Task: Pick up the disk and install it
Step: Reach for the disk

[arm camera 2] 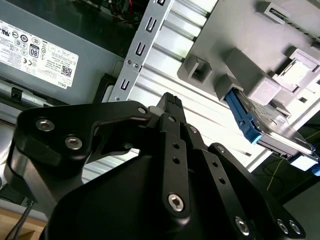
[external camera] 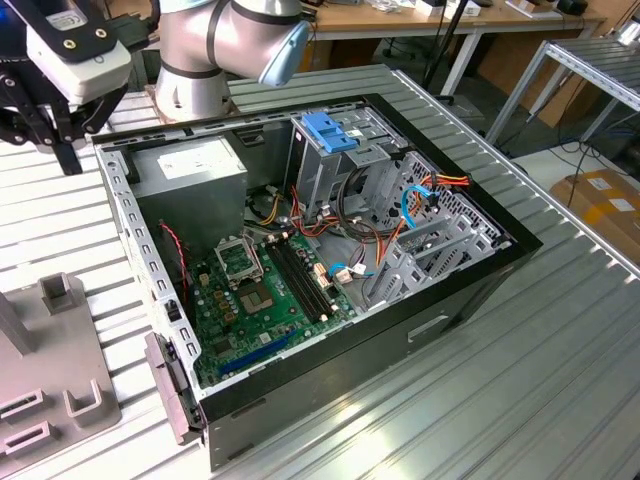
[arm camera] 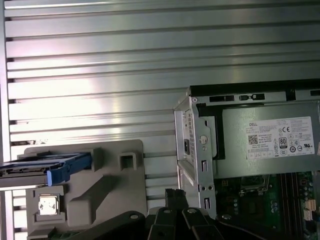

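Ribbed table (arm camera: 150, 50) carries the open computer case (external camera: 480, 290), with the grey fixture (arm camera: 115, 180) beside it. The disk (arm camera: 30, 169) sits in that fixture and shows you its thin edge. Its long axis runs along the ribs, blue-railed end toward the case. Your gripper (arm camera: 174, 192) hangs between case and fixture, fingertips together, nothing held. The disk lies away from the case, well apart.

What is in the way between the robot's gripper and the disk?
Nothing loose lies between them. The gripper hangs beside the computer case, and the disk sits apart in its grey holder. Just the holder's raised blocks stand at the disk's near end.
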Controlling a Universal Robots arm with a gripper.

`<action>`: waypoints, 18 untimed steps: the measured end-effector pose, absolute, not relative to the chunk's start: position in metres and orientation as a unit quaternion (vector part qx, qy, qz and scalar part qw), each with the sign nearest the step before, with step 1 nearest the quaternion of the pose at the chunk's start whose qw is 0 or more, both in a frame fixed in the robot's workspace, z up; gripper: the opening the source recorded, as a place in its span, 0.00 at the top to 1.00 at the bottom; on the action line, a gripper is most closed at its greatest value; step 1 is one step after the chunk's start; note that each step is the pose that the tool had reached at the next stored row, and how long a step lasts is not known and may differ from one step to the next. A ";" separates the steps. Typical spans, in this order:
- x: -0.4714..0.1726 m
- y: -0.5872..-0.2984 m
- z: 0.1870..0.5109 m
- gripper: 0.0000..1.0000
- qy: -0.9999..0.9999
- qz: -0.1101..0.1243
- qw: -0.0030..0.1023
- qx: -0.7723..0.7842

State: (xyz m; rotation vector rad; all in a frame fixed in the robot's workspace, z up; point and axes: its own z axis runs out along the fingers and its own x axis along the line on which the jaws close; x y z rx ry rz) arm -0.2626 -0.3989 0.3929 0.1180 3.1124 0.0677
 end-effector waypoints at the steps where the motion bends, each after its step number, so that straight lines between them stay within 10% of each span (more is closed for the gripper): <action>1: -0.265 -0.399 0.393 0.89 0.999 0.022 0.013 0.038; 18: -0.279 -0.399 0.393 0.89 0.999 0.022 0.013 0.038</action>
